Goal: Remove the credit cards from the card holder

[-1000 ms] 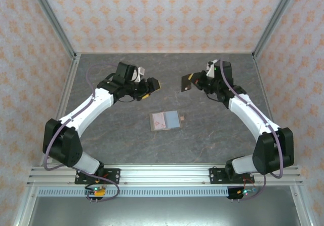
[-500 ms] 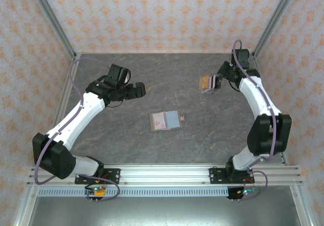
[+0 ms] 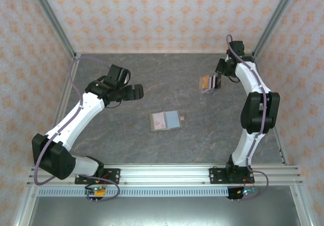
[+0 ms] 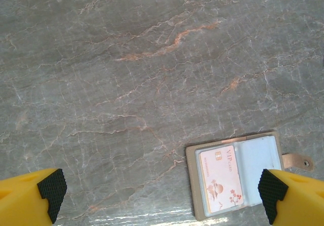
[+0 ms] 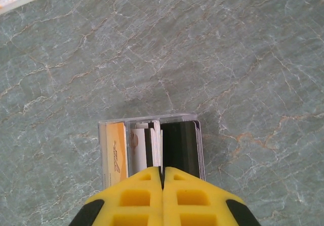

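Note:
The card holder [image 3: 166, 119] lies open on the grey table, a pink VIP credit card [image 3: 159, 120] in its left sleeve and its tan tab [image 3: 183, 118] pointing right. In the left wrist view the card holder [image 4: 238, 178] sits low right, with the pink card [image 4: 220, 178] face up. My left gripper [image 3: 139, 90] hovers open and empty up-left of it, with black pads [image 4: 50, 188] spread wide. My right gripper [image 5: 162, 171] is shut on a black card [image 5: 179, 142] standing in a clear card box [image 5: 109, 127] that holds several cards.
The clear box [image 3: 206, 83] [image 3: 216, 80] stands at the back right of the table, below my right gripper. Metal frame posts and patterned walls close off the back and sides. Bare marble-patterned tabletop [image 4: 126, 84] lies between the holder and the left gripper.
My right arm swung right and carried the dark card to the clear box. The left gripper opened wider and drew back to the left.

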Available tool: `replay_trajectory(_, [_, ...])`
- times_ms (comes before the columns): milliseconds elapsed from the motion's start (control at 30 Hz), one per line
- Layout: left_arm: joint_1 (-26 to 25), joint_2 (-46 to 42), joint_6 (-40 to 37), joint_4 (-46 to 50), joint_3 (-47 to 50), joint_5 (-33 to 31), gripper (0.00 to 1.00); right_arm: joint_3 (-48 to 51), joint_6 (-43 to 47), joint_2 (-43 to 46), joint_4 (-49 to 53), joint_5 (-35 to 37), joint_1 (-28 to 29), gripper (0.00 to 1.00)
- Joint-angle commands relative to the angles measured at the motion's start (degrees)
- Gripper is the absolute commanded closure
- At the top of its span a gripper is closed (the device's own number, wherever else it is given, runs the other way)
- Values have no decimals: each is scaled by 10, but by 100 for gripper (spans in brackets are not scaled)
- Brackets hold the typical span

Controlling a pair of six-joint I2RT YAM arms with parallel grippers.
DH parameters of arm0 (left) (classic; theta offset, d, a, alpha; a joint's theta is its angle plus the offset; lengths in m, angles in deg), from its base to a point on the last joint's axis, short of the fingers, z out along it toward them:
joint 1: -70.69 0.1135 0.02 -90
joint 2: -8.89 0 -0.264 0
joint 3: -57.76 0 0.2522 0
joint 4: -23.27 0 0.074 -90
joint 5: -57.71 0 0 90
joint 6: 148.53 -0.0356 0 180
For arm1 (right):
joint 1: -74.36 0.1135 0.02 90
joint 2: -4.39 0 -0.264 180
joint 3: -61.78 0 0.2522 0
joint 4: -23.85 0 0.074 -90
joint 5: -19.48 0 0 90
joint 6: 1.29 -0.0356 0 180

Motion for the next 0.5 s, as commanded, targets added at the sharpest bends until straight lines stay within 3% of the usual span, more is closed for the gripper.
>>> replay_trajectory(0, [1,-10,-14,18,-9,-6,0,-26,22,-24,45,6,-4,100])
replay_trajectory(467, [1,0,-16,13,-7,37,0,-14,22,-51,20,40,-3,100])
